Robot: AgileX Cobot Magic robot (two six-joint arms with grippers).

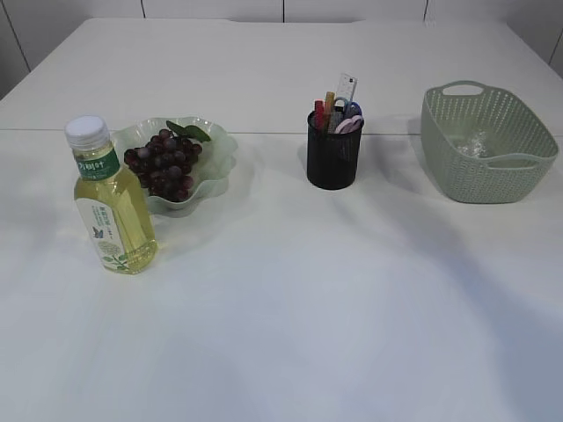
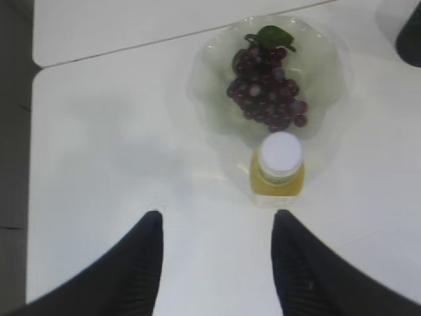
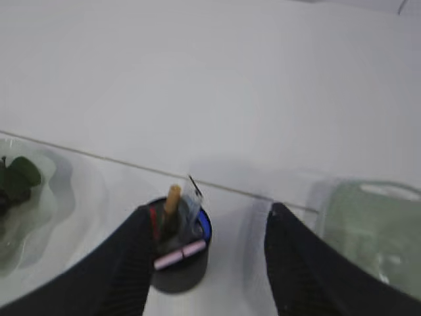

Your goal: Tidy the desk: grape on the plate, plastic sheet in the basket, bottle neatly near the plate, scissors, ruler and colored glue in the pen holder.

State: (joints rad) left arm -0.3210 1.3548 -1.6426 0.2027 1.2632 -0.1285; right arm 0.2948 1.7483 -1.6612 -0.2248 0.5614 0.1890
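Although both arms are out of sight in the exterior view, each wrist view shows its own hand hanging above the white table [image 1: 290, 316] with nothing between its dark fingers. Near the left edge stands the bottle [image 1: 110, 200], upright, capped in white and filled with pale yellow liquid; it sits just in front of the frilled glass plate [image 1: 220, 149], close enough that they may touch. It looks fairly heavy for its size, smooth and somewhat slippery, so a hold around the middle of the body would be safest if it needed nudging. On the plate lies the bunch of dark grapes [image 1: 164, 167], soft and easily bruised, best lifted by the stem end. Toward the middle is the black mesh pen holder [image 1: 334, 158], with the scissors [image 1: 350, 114], the clear ruler [image 1: 346, 88] and the colored glue [image 1: 319, 112] standing inside it. At the right sits the green woven basket [image 1: 488, 167], and a crumpled clear plastic sheet [image 1: 473, 142], light and flimsy, appears to lie within. By the look of it, everything is in place. The left hand [image 2: 217, 263] is spread about halfway open over bare table below the bottle, gripping nothing. The right hand [image 3: 207, 263] is likewise parted, empty, above the pen holder.
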